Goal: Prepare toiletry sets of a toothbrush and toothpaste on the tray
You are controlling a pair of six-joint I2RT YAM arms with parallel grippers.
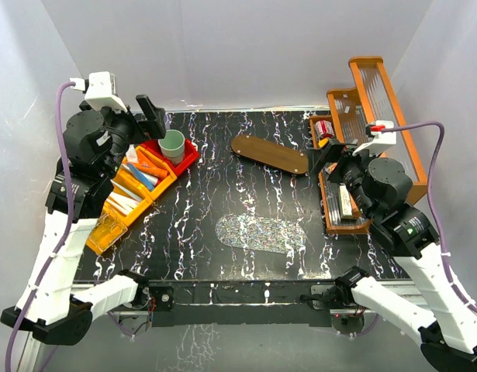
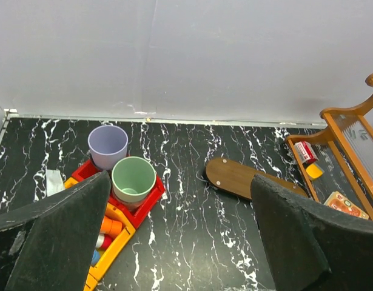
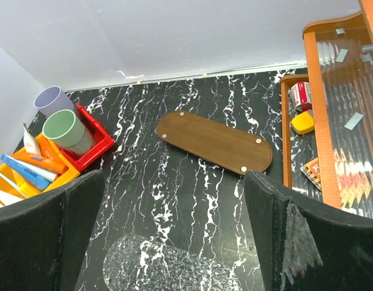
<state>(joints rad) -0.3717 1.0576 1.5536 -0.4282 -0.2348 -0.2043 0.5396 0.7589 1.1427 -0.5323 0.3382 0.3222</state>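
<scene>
Left claw (image 1: 150, 116) hangs with its jaws wide apart and nothing between them, right over the supplies at the far left of the table (image 1: 222, 201). The right claw (image 1: 325, 155) is parted and empty too, beside the wooden rack (image 1: 378, 101).

The tray (image 1: 271, 153), an oval brown board, lies bare between the two arms and nearer the right one. Its long axis slants from far-left to near-right.

Everything meant for it is well off to its left. A red bin (image 1: 190, 157) holds the green cup (image 1: 174, 145), and the lilac cup (image 2: 107, 145) stands just behind it. Adjoining is a yellow bin (image 1: 133, 190) with a blue tube (image 3: 25, 171) and what I take for the pale toothbrushes (image 1: 120, 203), though they are too small to be sure of. They lie across the bin's width.

So I'd say the left arm is the one to pick, carrying rightward to the tray.
</scene>
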